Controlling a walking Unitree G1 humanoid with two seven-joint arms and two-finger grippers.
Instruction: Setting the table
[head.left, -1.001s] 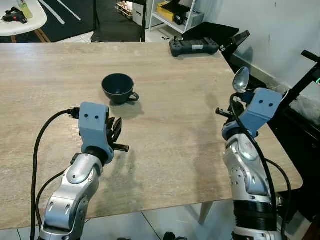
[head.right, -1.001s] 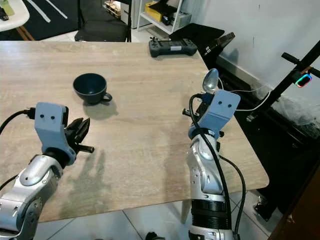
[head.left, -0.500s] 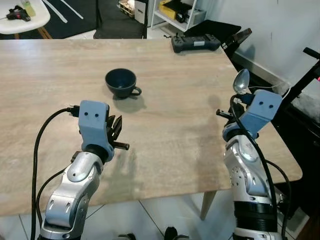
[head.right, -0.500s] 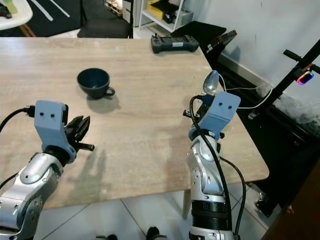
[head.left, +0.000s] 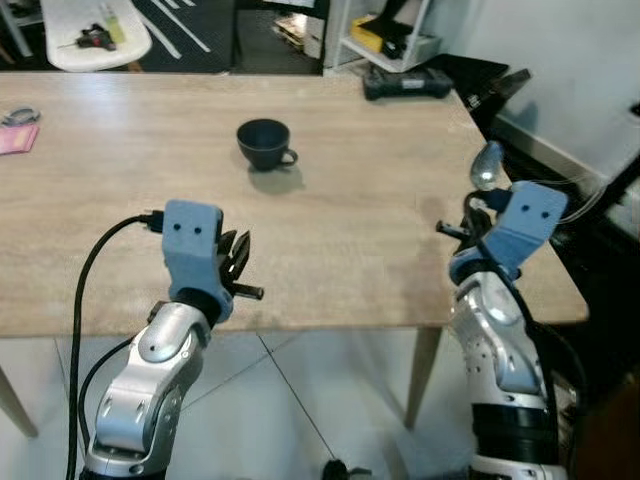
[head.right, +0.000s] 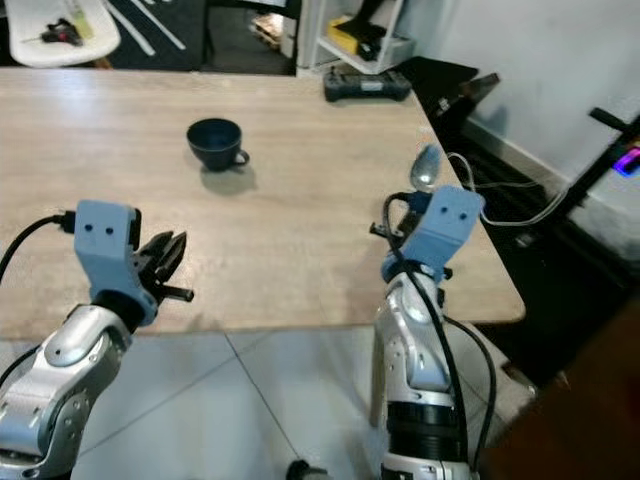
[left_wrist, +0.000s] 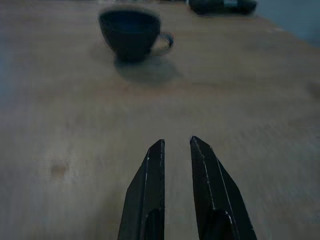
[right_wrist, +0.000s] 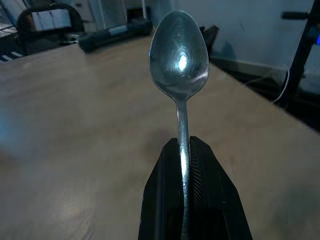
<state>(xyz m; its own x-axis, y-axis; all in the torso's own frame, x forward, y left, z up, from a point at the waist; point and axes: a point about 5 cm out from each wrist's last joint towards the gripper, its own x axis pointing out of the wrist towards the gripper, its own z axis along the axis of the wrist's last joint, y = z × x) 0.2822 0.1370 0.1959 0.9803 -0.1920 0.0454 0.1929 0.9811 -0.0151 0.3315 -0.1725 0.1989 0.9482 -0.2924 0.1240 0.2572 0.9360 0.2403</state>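
A dark blue cup (head.left: 264, 143) stands upright on the light wooden table (head.left: 360, 220), handle to the right, towards the far middle. My left gripper (head.left: 240, 264) hovers at the table's front edge, well short of the cup (left_wrist: 131, 32); its fingers (left_wrist: 150, 180) are slightly apart with nothing between them. My right gripper (right_wrist: 183, 145) is shut on the handle of a metal spoon (right_wrist: 179, 55), held about level with the bowl pointing forward. The spoon (head.left: 486, 165) is above the table's right front corner.
A black controller (head.left: 408, 84) lies at the table's far right corner. Pink items (head.left: 15, 135) lie at the left edge. A white round table (head.left: 95, 35) and a shelf (head.left: 385, 30) stand behind. Cables and a black stand (head.right: 610, 150) are to the right. Tiled floor (head.left: 300, 380) shows below the front edge.
The whole view has pulled back: the table and cup look farther off and more of the floor has come into view. Both arms keep their pose; the spoon stays gripped.
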